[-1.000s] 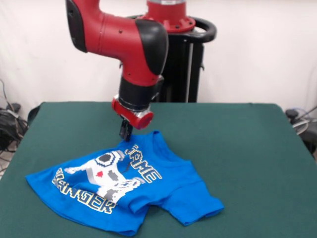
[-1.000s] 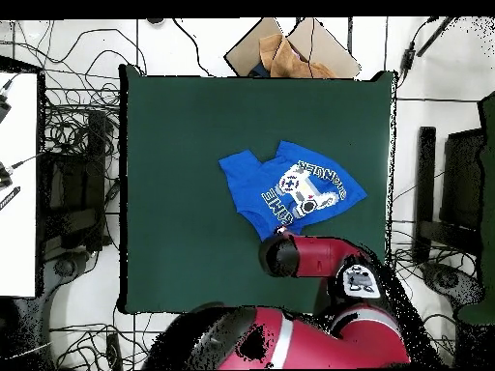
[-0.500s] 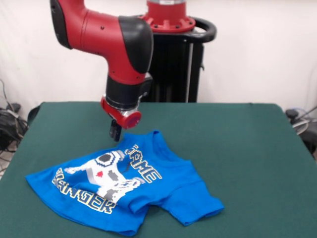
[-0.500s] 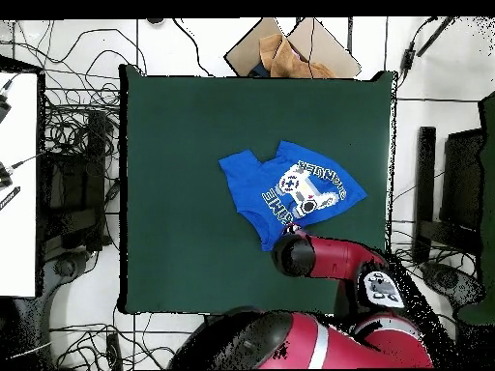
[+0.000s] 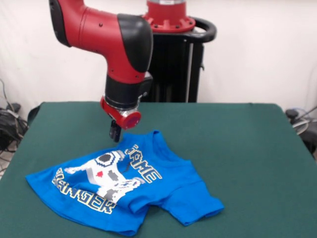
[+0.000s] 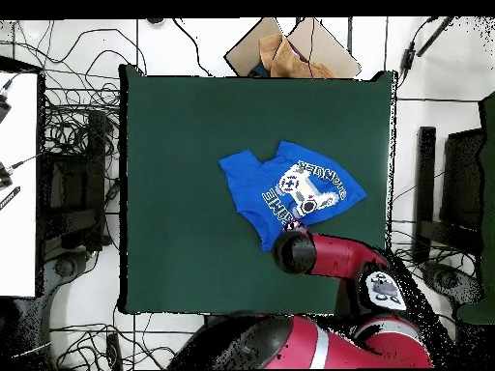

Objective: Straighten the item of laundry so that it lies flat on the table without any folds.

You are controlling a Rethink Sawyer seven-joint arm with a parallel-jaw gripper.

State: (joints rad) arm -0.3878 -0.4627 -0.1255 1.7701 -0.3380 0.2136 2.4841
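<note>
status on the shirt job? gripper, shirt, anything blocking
Gripper hovering just off the shirt's shoulder edge, holding nothing. Shirt print up on the table, one sleeve folded, hem rumpled. Nothing in the way.

The table (image 5: 237,148) is showing a matt, felt-like dark green cloth; the item of laundry (image 5: 124,186) is looking like soft blue fabric, creased, with a flat white print; the arm (image 5: 109,34) is gleaming in glossy red and black plastic-looking shell
</note>
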